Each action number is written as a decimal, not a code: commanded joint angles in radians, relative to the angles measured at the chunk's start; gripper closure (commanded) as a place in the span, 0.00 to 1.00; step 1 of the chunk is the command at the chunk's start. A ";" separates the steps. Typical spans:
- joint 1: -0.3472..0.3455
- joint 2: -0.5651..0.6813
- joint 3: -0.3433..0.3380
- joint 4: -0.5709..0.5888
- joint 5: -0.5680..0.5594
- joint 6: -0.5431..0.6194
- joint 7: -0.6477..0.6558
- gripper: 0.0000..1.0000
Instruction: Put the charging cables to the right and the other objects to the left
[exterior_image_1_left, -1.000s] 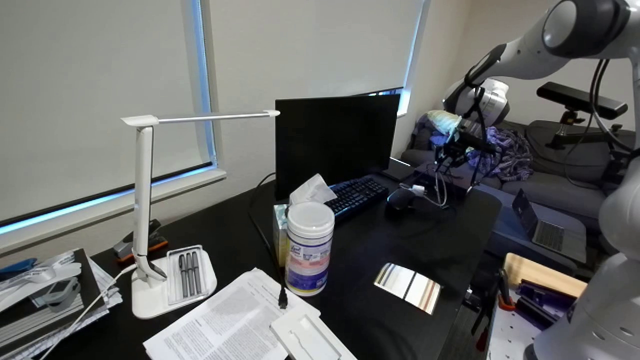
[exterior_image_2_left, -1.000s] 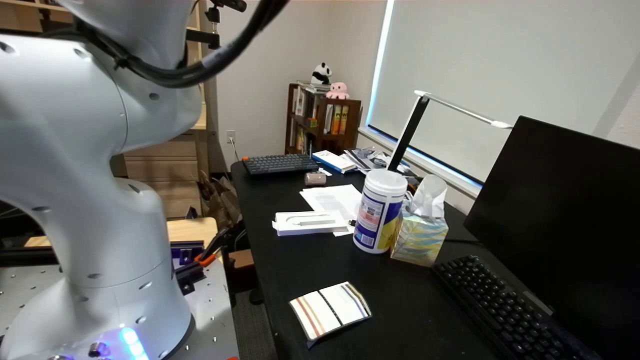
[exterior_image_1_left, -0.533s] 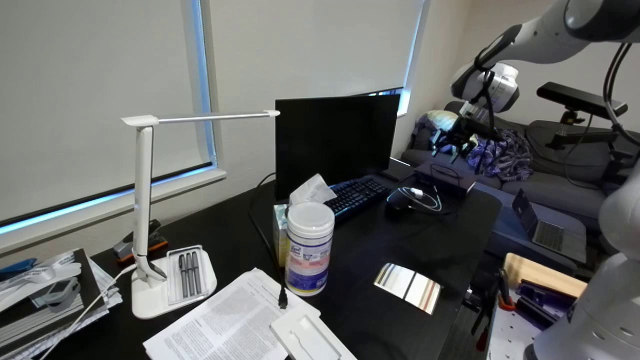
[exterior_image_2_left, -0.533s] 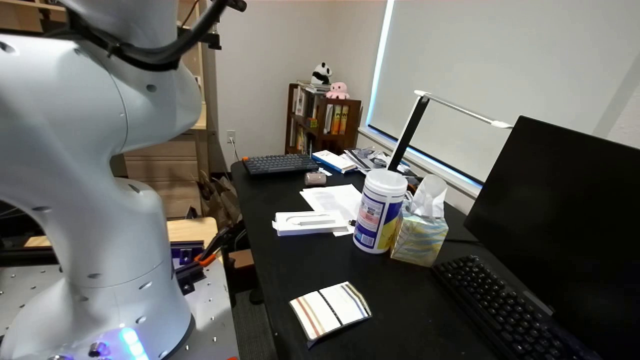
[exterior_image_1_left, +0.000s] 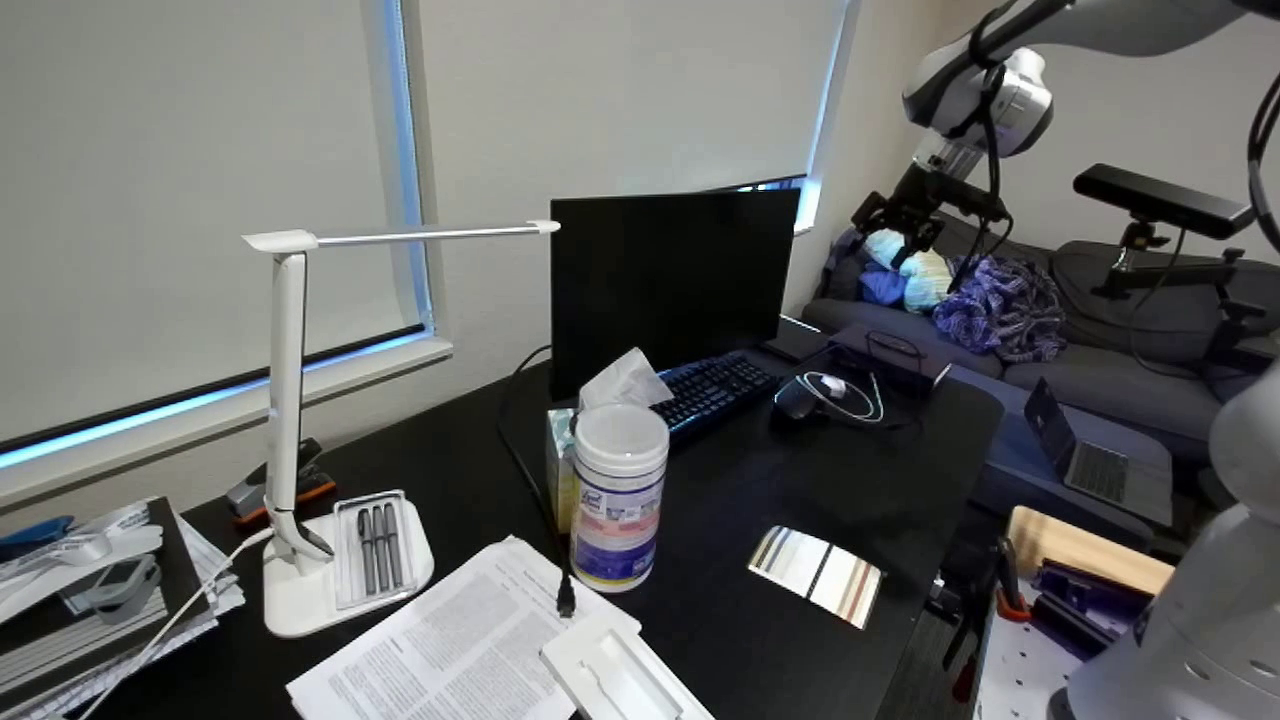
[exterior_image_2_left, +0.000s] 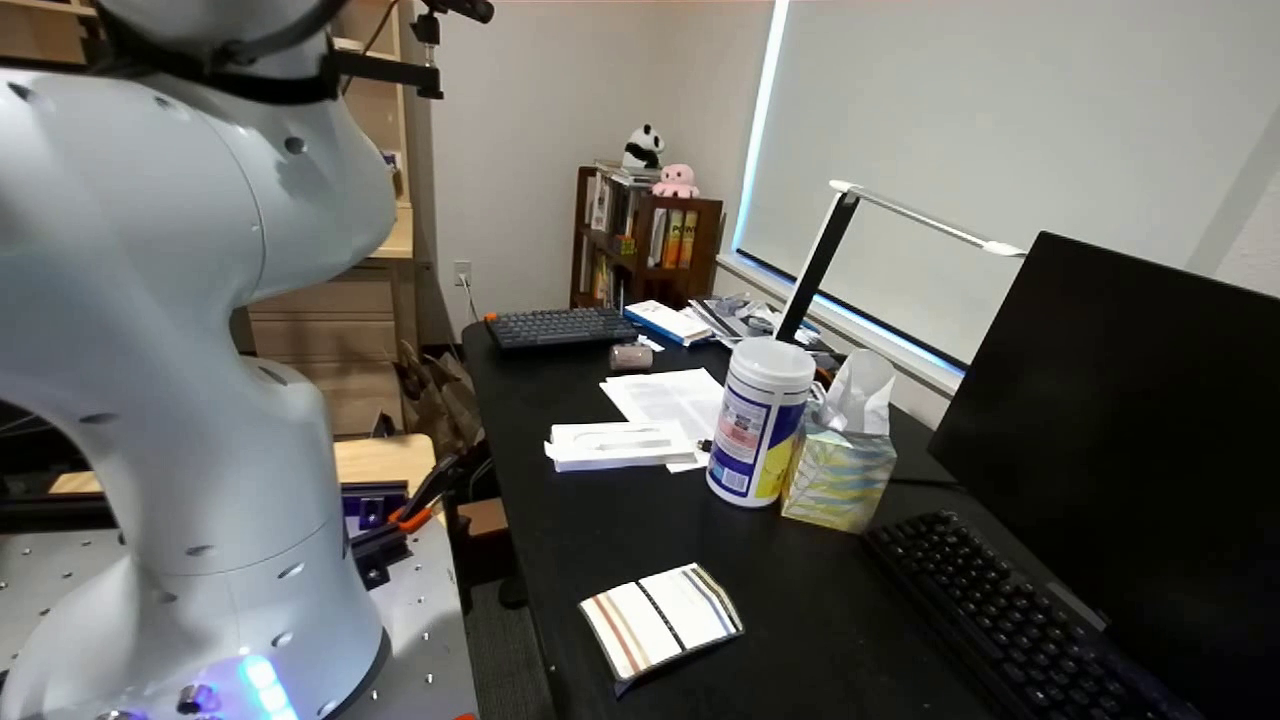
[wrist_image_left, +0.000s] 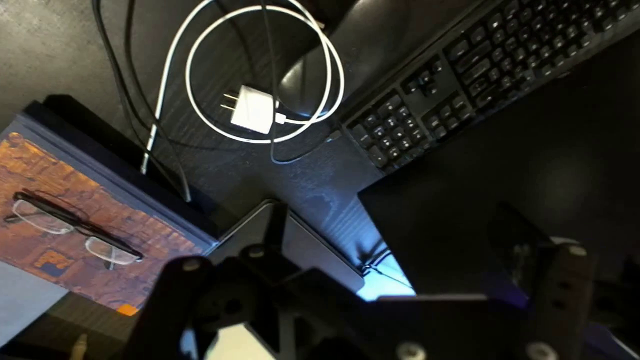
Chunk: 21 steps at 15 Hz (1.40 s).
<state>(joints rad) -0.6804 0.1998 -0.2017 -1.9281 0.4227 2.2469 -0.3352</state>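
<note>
A white charging cable (wrist_image_left: 167, 80) lies coiled on the black desk in the wrist view, its white plug (wrist_image_left: 252, 111) beside the dark mouse (wrist_image_left: 300, 87). In an exterior view the same plug (exterior_image_1_left: 832, 385) rests by the mouse (exterior_image_1_left: 797, 398). A thin black cable (wrist_image_left: 112, 60) runs near it. Glasses (wrist_image_left: 75, 227) lie on an orange-brown box (wrist_image_left: 125, 220). My gripper (exterior_image_1_left: 880, 240) hangs well above the desk's far end, open, with nothing between its spread fingers (wrist_image_left: 275, 227). Another black cable's end (exterior_image_1_left: 566, 598) lies on papers.
A monitor (exterior_image_1_left: 670, 280) and keyboard (exterior_image_1_left: 715, 388) stand along the wall side. A wipes canister (exterior_image_1_left: 620, 500), tissue box (exterior_image_2_left: 840, 480) and striped pouch (exterior_image_2_left: 662, 620) are on the desk. A lamp (exterior_image_1_left: 288, 390) and an opened white box (exterior_image_1_left: 625, 670) lie farther along.
My gripper has opened and let go of the white cable, which now lies on the desk by the mouse. The arm has risen away from it.
</note>
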 joint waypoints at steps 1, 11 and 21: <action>0.085 -0.074 -0.011 -0.027 -0.022 -0.046 -0.046 0.00; 0.323 -0.434 -0.063 -0.486 -0.266 -0.058 -0.212 0.00; 0.328 -0.600 -0.208 -0.917 -0.515 0.126 -0.453 0.00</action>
<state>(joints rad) -0.3613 -0.3957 -0.4012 -2.8461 -0.0849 2.3779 -0.7965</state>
